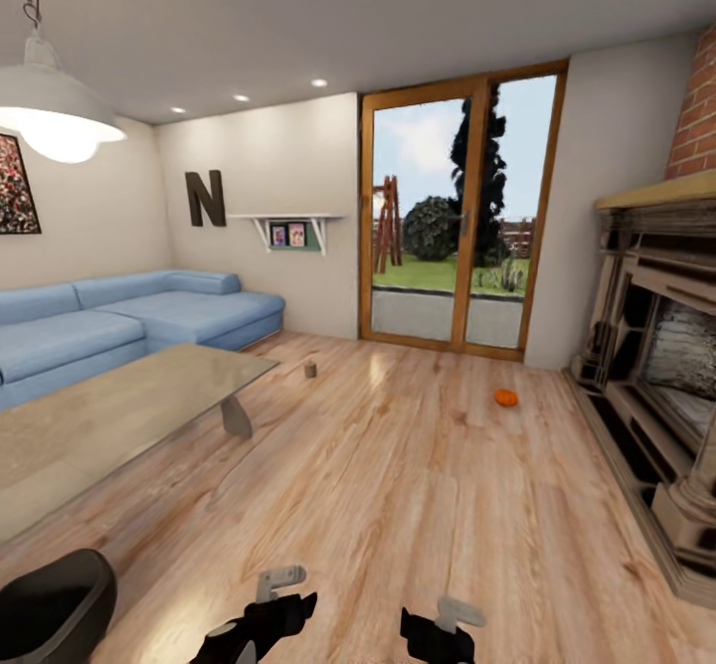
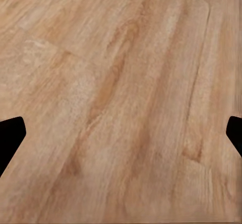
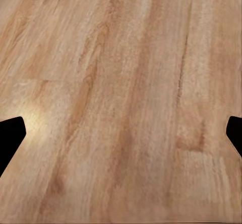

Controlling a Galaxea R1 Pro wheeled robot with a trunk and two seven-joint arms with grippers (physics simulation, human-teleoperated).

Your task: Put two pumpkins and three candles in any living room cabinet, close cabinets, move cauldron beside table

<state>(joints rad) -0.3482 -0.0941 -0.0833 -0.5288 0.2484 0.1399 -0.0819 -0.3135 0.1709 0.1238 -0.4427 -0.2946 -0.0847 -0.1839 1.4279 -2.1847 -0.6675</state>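
Observation:
One orange pumpkin (image 1: 505, 398) lies on the wooden floor, far ahead to the right near the fireplace. A small brownish candle (image 1: 310, 369) stands on the floor just past the far corner of the table (image 1: 119, 415), which has a glossy grey top and slanted legs. The black cauldron (image 1: 50, 609) sits at the lower left, beside the table's near end and cut off by the frame edge. My left gripper (image 2: 121, 138) and right gripper (image 3: 121, 138) are both open over bare floor, fingertips wide apart and holding nothing. The cabinet is out of view.
A blue corner sofa (image 1: 109, 321) stands behind the table at left. A stone fireplace (image 1: 656, 376) lines the right wall. A glass patio door (image 1: 457, 217) closes the far end. A pendant lamp (image 1: 50, 112) hangs at upper left. Wooden floor (image 1: 398, 485) stretches ahead.

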